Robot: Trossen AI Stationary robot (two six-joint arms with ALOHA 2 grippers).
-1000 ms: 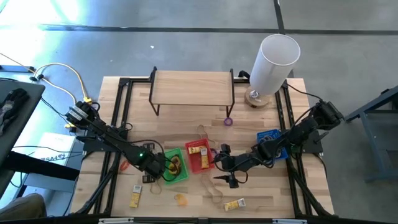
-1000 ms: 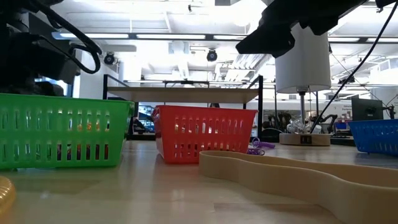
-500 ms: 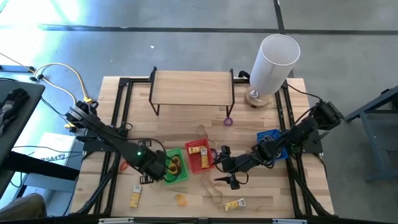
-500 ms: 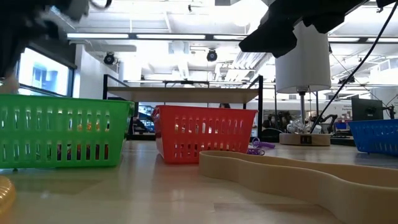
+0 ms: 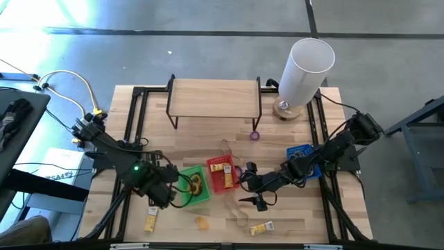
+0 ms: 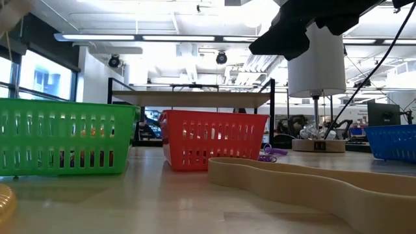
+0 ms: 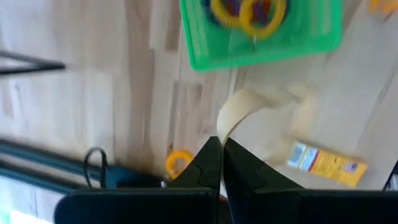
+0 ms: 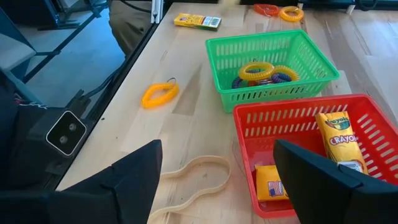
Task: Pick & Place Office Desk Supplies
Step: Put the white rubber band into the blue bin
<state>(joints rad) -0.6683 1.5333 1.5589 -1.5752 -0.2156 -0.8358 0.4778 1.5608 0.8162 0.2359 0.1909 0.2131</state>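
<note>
Bright, even light falls on my counter point(image 5: 291, 215) from overhead; ceiling strip lights point(image 6: 195, 38) glare white in the low view, and a window point(image 6: 39, 81) glows pale at its side. The concrete floor point(image 5: 62, 17) shows a washed-out bright patch from above. Shadows under the baskets are soft and short. My left wrist view is smeared by motion blur, with the green basket point(image 7: 261, 31) fuzzy. In the low view the near rubber band point(image 6: 312, 185) is soft, out of focus.
</note>
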